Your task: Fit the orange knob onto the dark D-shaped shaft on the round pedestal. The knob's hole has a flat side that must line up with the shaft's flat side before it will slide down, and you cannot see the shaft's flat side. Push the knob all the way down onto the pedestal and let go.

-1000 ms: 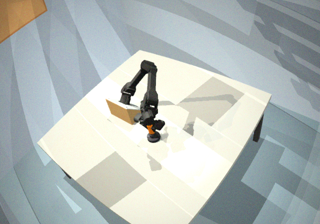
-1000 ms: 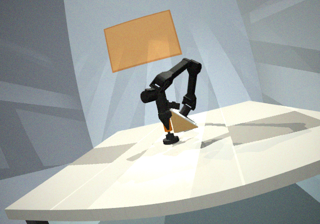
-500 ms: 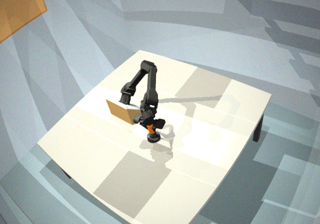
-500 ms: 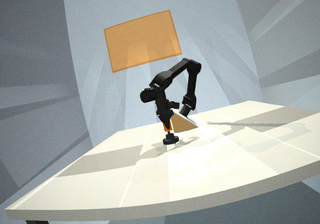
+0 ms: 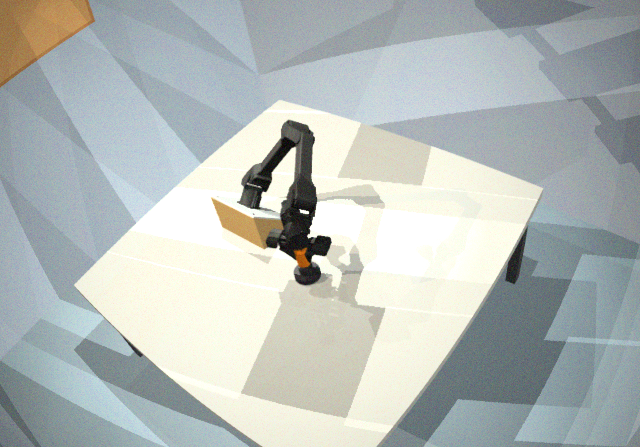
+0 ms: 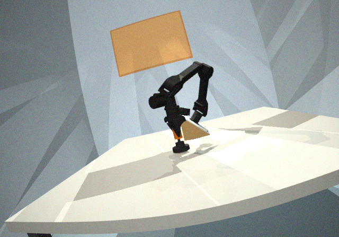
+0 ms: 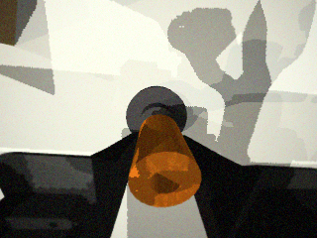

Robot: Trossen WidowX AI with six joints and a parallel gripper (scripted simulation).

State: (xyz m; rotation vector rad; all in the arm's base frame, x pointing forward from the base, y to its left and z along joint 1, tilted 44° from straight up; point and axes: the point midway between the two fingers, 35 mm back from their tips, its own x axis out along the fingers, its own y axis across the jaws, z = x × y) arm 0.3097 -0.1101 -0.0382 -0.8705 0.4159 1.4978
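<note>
Your black parallel-jaw gripper (image 5: pixel 305 257) (image 6: pixel 176 135) (image 7: pixel 159 137) pinches the tall orange knob (image 5: pixel 301 258) (image 6: pixel 176 135) (image 7: pixel 164 164) above the dark round pedestal (image 5: pixel 307 275) (image 6: pixel 180 147) (image 7: pixel 157 101), so the grasp is done, while flat-side alignment, full seating and release apparently remain for you.

1. The pedestal (image 5: pixel 313 278) (image 6: pixel 180 148) (image 7: pixel 144 106) stands on the table (image 5: pixel 196 328) (image 6: pixel 136 196) (image 7: pixel 79 114)
2. The knob (image 5: pixel 301 257) (image 7: pixel 164 166) sits between the fingers of the gripper (image 5: pixel 303 261) (image 6: pixel 178 135) (image 7: pixel 159 137), above the pedestal's round base; part of the shaft (image 6: pixel 179 140) shows between them in the exterior view, and whether its tip is inside the knob cannot be told
3. The block (image 5: pixel 233 221) (image 6: pixel 194 131) (image 7: pixel 7 22) bears the arm (image 5: pixel 305 165) (image 6: pixel 203 86), left of the pedestal in the top view and behind it, to the right, in the exterior view
4. A panel (image 5: pixel 41 13) (image 6: pixel 150 42) appears beyond the table, at upper left in the top view
</note>
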